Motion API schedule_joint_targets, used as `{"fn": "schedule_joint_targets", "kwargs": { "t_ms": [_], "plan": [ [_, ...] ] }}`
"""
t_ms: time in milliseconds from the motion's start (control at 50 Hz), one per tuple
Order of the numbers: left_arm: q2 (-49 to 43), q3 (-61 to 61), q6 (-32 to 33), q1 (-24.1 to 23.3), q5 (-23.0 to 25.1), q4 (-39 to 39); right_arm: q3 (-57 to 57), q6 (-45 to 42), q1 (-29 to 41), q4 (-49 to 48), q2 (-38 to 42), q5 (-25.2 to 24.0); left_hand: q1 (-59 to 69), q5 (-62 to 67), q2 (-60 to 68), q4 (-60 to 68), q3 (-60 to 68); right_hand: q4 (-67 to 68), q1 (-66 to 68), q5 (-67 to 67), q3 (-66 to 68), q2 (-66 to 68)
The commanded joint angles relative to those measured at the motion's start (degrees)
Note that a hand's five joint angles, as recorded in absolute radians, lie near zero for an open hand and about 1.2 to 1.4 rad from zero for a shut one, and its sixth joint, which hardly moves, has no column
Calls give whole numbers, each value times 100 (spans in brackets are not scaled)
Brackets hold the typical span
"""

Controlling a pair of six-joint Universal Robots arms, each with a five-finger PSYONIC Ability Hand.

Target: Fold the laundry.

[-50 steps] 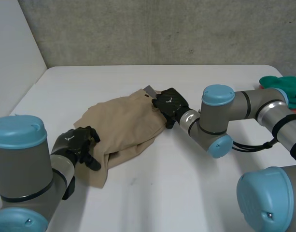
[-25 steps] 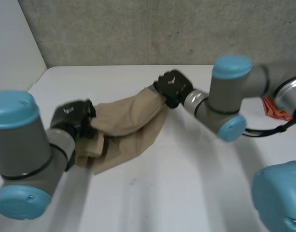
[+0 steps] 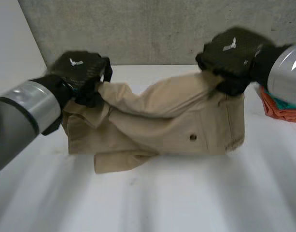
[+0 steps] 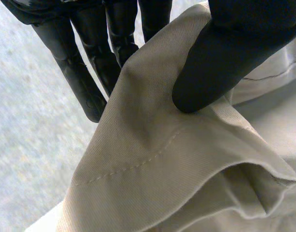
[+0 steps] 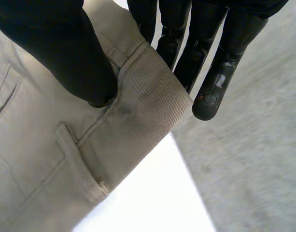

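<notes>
Left hand (image 3: 80,72) and right hand (image 3: 230,53) each pinch-grip one end of the khaki trousers (image 3: 176,125), hung between them over the white table (image 3: 186,198); pull taut and level, then lay flat.

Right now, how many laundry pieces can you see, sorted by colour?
Beige: 1, the garment pinched by the left hand and the right hand.
Orange: 1, the orange cloth beside the right hand.
Green: 1, a sliver on the orange cloth.
Total: 3.
</notes>
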Motion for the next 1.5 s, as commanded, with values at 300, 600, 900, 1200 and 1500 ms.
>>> {"fn": "schedule_joint_targets", "kwargs": {
  "t_ms": [300,600,900,1200,1500],
  "plan": [
    [-2528,2835,184,113,-41,3665,-2657,1264,162,-3238,2460,1612,1639,1320,1140,1136,1181,1187,2447,1326,1240,1249],
    [-1464,1495,-554,130,354,4865,-647,1458,294,-4883,1238,1533,1639,1320,1140,1136,1181,1187,2447,1326,1240,1249],
    [-1612,-1733,-222,165,504,4408,3264,1020,241,-4883,797,601,1558,1239,1059,1055,1100,1187,2447,1326,1240,1249],
    [-1473,-2059,1221,139,285,2949,3890,887,-119,-4831,1123,654,-2732,-3051,-3231,-3235,-3190,1187,2447,1326,1240,1249],
    [-287,-2867,46,-133,-1454,2739,3996,1387,-611,-4813,1141,672,-2431,-2750,-2930,-2935,-2890,1187,2447,1326,1240,1249]
  ]
}}
